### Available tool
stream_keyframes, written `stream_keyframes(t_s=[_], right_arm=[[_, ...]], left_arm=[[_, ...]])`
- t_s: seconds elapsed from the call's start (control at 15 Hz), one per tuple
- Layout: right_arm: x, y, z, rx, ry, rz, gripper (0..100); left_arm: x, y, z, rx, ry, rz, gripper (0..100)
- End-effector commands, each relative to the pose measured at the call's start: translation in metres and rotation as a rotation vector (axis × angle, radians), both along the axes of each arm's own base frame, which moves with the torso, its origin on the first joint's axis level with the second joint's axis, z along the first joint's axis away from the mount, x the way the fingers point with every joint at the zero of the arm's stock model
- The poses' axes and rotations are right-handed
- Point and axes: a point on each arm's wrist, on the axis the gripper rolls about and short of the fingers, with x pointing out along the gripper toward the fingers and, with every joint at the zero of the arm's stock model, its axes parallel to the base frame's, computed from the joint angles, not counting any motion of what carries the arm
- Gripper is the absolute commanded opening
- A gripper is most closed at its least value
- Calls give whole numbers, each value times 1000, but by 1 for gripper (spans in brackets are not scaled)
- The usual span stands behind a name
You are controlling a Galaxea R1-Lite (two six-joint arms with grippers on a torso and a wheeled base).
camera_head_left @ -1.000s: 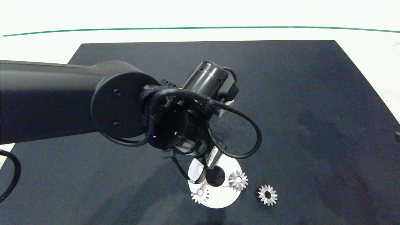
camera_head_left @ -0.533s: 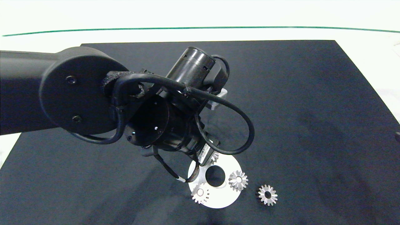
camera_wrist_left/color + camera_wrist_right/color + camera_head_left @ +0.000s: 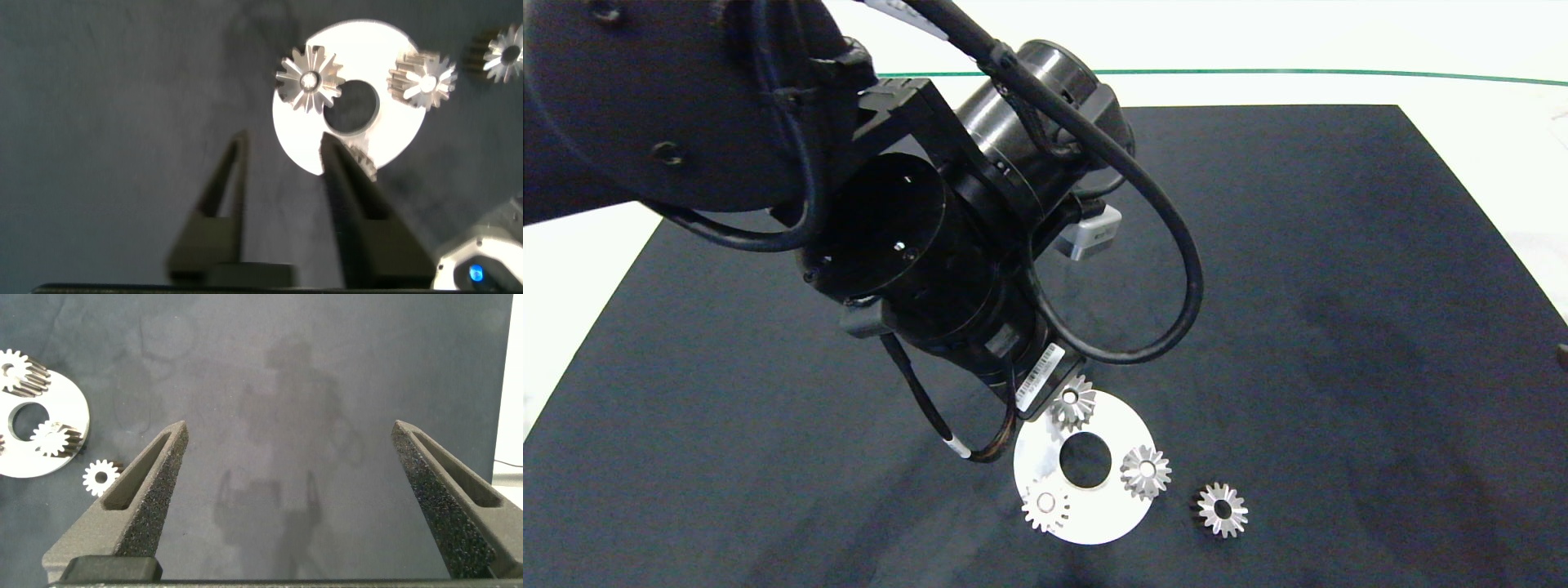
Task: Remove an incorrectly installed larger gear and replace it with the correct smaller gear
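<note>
So the flat disc (image 3: pixel 1094 518) is sitting at the near middle of the black mat (image 3: pixel 1339 286) and it's carrying three gears around its centre hole. The larger gear (image 3: pixel 1072 402) is sitting on the far edge, a second gear (image 3: pixel 1145 471) on the right edge and a third gear (image 3: pixel 1045 506) on the near-left edge. The larger gear is lying flat with its small hole facing straight up and its pointy teeth fanning out all round, so its axis is standing upright. The smaller gear (image 3: pixel 1222 510) is lying flat on the mat just right of the disc, wide bore facing up, not touching it. The left gripper (image 3: pixel 283 137) is hanging above the mat by the disc with its fingers spread apart and nothing between them. In its wrist view, one finger (image 3: pixel 351 196) is covering part of the third gear. From above, the left arm's wrist and its looping cable (image 3: pixel 1188 269) are blocking the far-left side of the disc, right next to the larger gear. The right gripper (image 3: pixel 290 429) is hovering over bare mat well off to the right, fingers spread wide, gripping nothing.
</note>
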Motion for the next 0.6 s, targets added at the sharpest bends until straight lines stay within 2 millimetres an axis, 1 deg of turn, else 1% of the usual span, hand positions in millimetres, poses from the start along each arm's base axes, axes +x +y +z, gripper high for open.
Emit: stream_keyframes(t_s=[0.07, 0.2, 0.47, 0.6], right_arm=[[-2, 0, 0, 0, -3, 0, 100], [-2, 0, 1, 0, -6, -1, 100], [-4, -1, 1, 0, -14, -1, 100], [-4, -1, 2, 0, -16, -1, 100]], left_arm=[[10, -15, -25, 109, 85, -4, 100], [12, -21, -37, 159, 123, -9, 100], [22, -33, -61, 216, 167, -8, 100], [23, -35, -64, 223, 172, -12, 100]])
